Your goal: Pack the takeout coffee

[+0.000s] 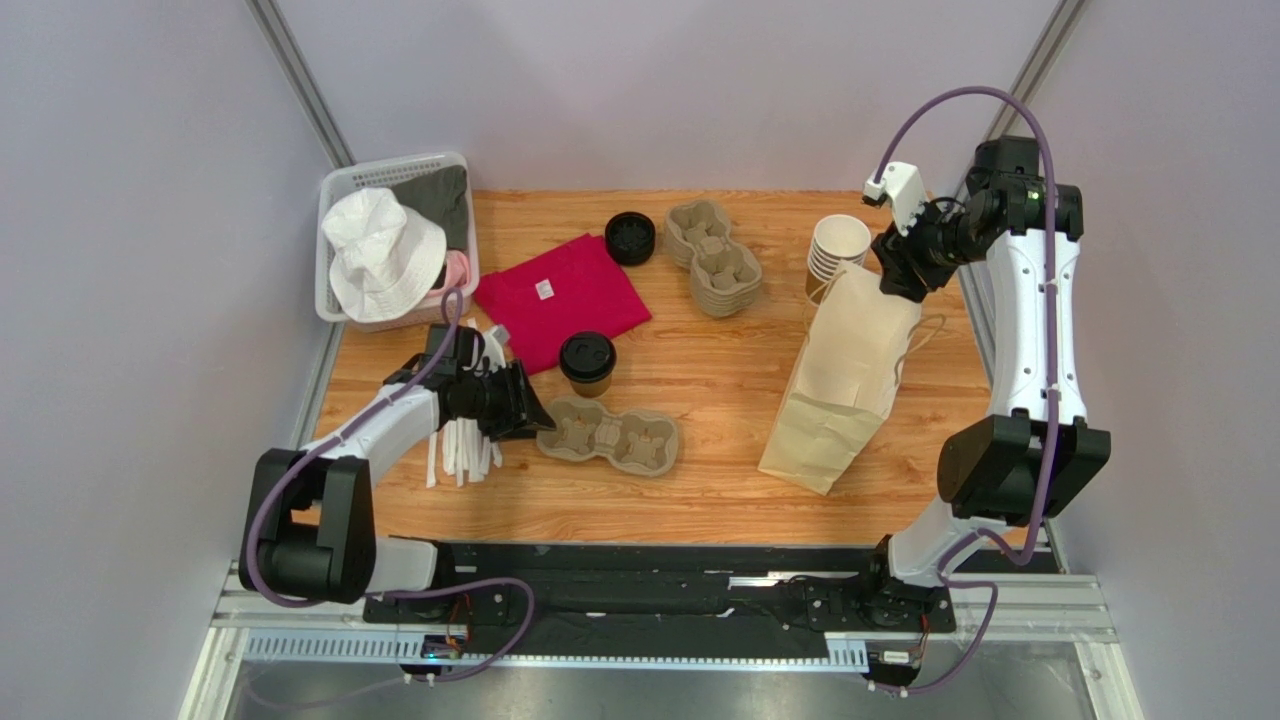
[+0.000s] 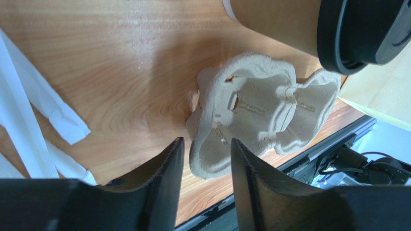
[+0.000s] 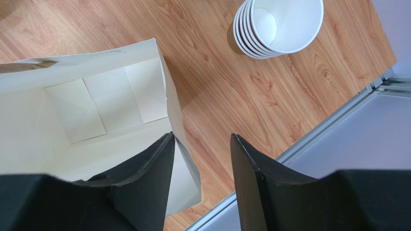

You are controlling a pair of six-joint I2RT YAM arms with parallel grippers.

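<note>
The takeout coffee [image 1: 588, 362], a brown paper cup with a black lid, stands on the wooden table near the middle left. In the left wrist view the takeout coffee [image 2: 308, 29] fills the upper right. Just in front of it lies a pulp cup carrier [image 1: 612, 437]. My left gripper [image 1: 519, 408] sits low at the carrier's left end. Its jaws are open, and the carrier's rim [image 2: 217, 154] lies between the tips of the left gripper [image 2: 206, 144] with a gap on each side. An open paper bag [image 1: 842, 375] stands to the right. My right gripper [image 1: 897, 258] hovers open over its far rim. In the right wrist view its left finger [image 3: 159, 159] is by the bag's wall [image 3: 96, 106].
A stack of lidless cups [image 1: 834, 252] stands next to the bag's top. A stack of spare carriers [image 1: 714, 258], a loose black lid [image 1: 630, 237] and a red cloth [image 1: 561, 300] lie at the back. A basket [image 1: 343, 188] holding a white hat sits far left. White wrapped straws [image 1: 458, 443] lie under my left arm.
</note>
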